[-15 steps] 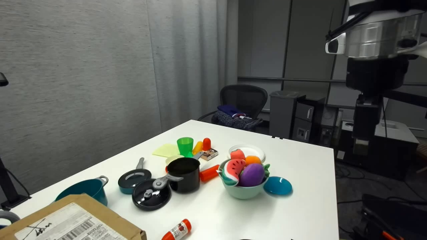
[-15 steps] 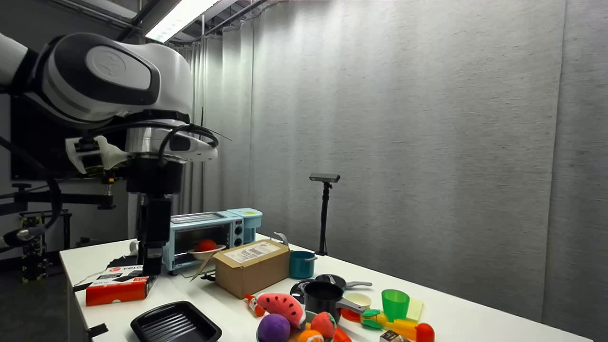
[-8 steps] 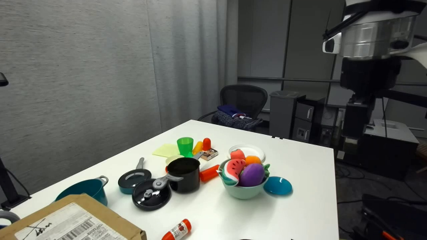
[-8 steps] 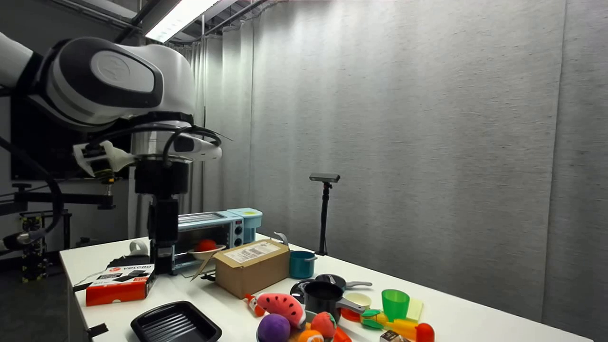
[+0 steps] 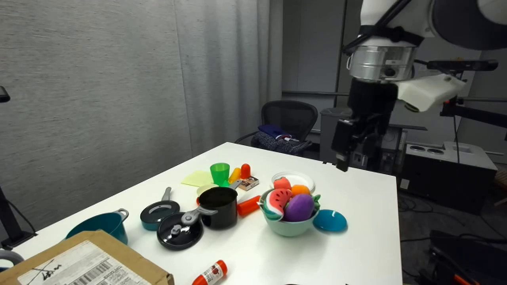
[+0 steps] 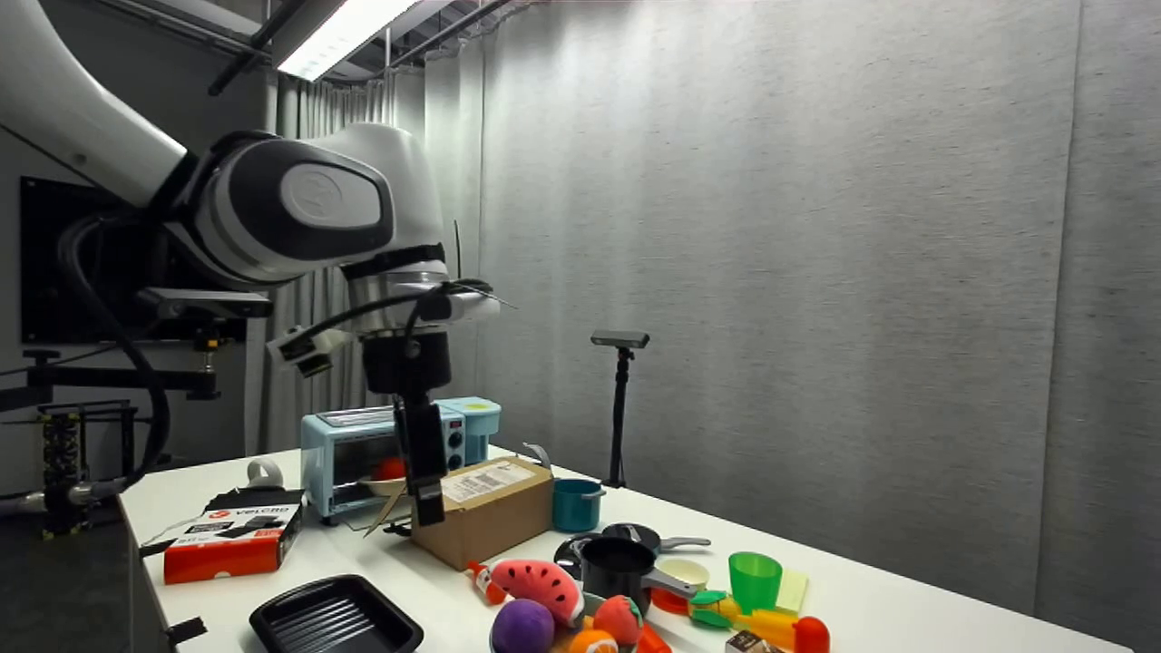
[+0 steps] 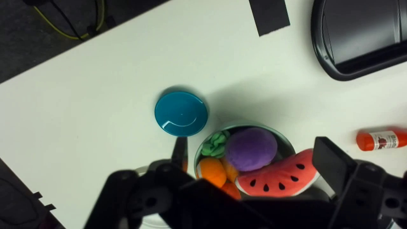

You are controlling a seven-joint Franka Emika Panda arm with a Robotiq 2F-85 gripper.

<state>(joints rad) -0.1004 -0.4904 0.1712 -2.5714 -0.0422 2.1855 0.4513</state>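
Here's the arm [image 6: 317, 195], upper left of an exterior view, its gripper [image 7: 252, 146] wide and holding nothing!
Low and right of centre in an exterior view sits the heaped bowl [image 5: 289, 228], the gripper well apart, up and right of it in the frame. A plush watermelon slice [image 7: 276, 178] pokes out at the rim; a blue dish [image 7: 181, 113] lies just beside. The danger, I'd say: a low pass clips that high-piled slice and tumbles it. Since half a second ago, the gripper has swung in from the far right and tilted; bowl unmoved.
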